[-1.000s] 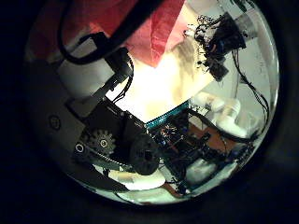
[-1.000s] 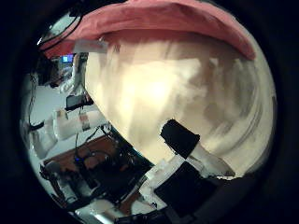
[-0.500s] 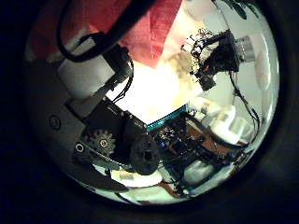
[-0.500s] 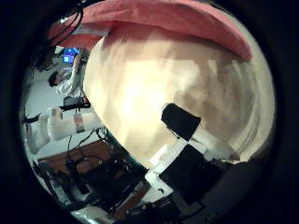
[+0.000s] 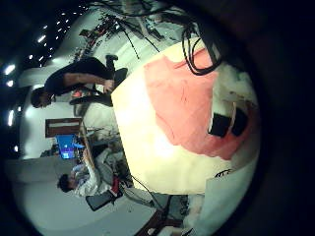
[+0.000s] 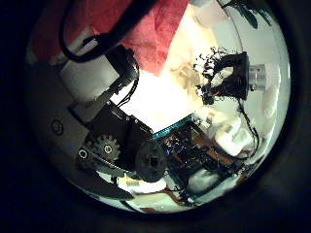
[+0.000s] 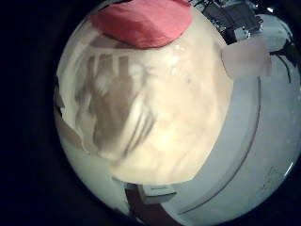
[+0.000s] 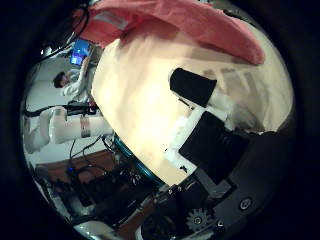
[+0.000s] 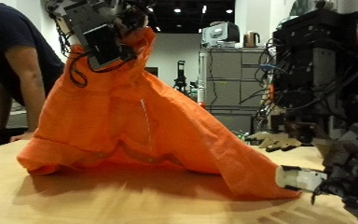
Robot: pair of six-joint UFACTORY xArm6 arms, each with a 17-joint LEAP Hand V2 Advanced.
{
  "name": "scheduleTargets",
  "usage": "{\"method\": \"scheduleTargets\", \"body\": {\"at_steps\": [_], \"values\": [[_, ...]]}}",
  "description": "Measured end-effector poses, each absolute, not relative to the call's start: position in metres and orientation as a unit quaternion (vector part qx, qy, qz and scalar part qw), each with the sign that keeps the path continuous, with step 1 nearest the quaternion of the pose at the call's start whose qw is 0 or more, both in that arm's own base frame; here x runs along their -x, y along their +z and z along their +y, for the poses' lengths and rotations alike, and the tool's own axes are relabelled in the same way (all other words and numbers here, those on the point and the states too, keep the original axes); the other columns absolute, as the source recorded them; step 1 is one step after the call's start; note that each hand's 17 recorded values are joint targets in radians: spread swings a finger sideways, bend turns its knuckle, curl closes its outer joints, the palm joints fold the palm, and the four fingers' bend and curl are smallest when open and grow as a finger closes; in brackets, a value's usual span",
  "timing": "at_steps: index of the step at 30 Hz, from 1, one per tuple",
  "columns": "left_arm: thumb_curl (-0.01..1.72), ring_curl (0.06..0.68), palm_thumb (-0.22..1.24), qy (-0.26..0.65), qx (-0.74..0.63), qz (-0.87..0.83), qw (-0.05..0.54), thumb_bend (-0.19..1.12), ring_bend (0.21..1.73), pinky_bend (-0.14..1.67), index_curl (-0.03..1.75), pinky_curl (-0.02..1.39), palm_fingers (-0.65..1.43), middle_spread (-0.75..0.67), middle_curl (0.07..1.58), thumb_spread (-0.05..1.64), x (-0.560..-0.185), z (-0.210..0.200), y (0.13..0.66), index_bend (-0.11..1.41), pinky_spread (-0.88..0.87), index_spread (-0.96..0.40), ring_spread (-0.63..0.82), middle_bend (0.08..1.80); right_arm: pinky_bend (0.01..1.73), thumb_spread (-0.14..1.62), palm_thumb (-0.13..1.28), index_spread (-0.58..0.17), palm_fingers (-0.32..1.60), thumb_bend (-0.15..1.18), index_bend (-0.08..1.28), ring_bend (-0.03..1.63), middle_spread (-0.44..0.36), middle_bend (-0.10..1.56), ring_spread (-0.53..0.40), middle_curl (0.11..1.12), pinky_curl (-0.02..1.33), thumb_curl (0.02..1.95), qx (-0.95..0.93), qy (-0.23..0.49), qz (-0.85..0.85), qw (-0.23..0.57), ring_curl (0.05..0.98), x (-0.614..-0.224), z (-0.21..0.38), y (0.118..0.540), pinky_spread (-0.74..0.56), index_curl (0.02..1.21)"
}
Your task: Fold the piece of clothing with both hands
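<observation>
In the outside view an orange garment (image 9: 142,121) hangs from my left hand (image 9: 104,37), which is raised high and shut on its top. The hem spreads over the wooden table (image 9: 104,201). My right hand (image 9: 335,173) is low over the table by the garment's trailing corner, fingers straight; contact is unclear. The left little finger side palm view looks across the garment (image 5: 187,108) to the room beyond. The left thumb side palm view has cloth (image 6: 136,24) close by and the other hand (image 6: 228,73) far off. The right thumb side palm view shows straight fingers (image 8: 195,88), with the garment (image 8: 180,22) beyond.
Tall equipment racks (image 9: 235,79) and a dark machine (image 9: 322,65) stand behind the table.
The right thumb side view has shifted: my right hand has turned, and its fingers now fill more of the picture. In the left thumb side view the other hand has moved along the table.
</observation>
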State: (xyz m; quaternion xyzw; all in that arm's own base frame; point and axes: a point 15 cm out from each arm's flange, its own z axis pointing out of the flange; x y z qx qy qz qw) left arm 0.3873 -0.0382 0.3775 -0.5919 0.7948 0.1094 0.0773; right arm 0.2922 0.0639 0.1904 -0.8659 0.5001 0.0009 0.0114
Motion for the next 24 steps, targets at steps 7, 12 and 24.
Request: {"method": "scheduleTargets", "body": {"at_steps": [7,12,24], "values": [[0.73,0.547,0.89,0.111,0.593,0.794,0.076,-0.01,1.41,1.41,1.42,0.56,1.0,-0.7,1.35,0.98,-0.386,-0.038,0.379,0.17,-0.57,-0.65,-0.44,0.66,0.37,1.07,0.61,-0.275,0.43,-0.02,0.23,0.47,-0.102,0.35,-0.178,0.45,0.31,0.29,0.866,0.014,0.5,0.001,0.354,-0.299,0.07,0.183,-0.1,0.42],[0.73,0.547,0.89,0.113,0.593,0.794,0.074,-0.01,1.41,1.41,1.43,0.56,1.01,-0.7,1.36,0.98,-0.383,-0.037,0.379,0.17,-0.57,-0.64,-0.44,0.66,0.31,1.07,0.6,-0.235,0.32,-0.03,0.22,0.38,-0.02,0.28,-0.082,0.42,0.28,0.29,0.873,0.021,0.488,-0.01,0.304,-0.315,0.082,0.18,0.07,0.41],[0.73,0.549,0.89,0.118,0.595,0.792,0.071,-0.01,1.41,1.41,1.44,0.56,1.0,-0.7,1.36,0.98,-0.381,-0.034,0.378,0.16,-0.57,-0.61,-0.44,0.66,0.26,1.06,0.58,-0.2,0.35,-0.03,0.18,0.35,0.031,0.23,0.007,0.39,0.26,0.28,0.871,0.019,0.491,-0.021,0.28,-0.355,0.098,0.169,0.21,0.39]]}}
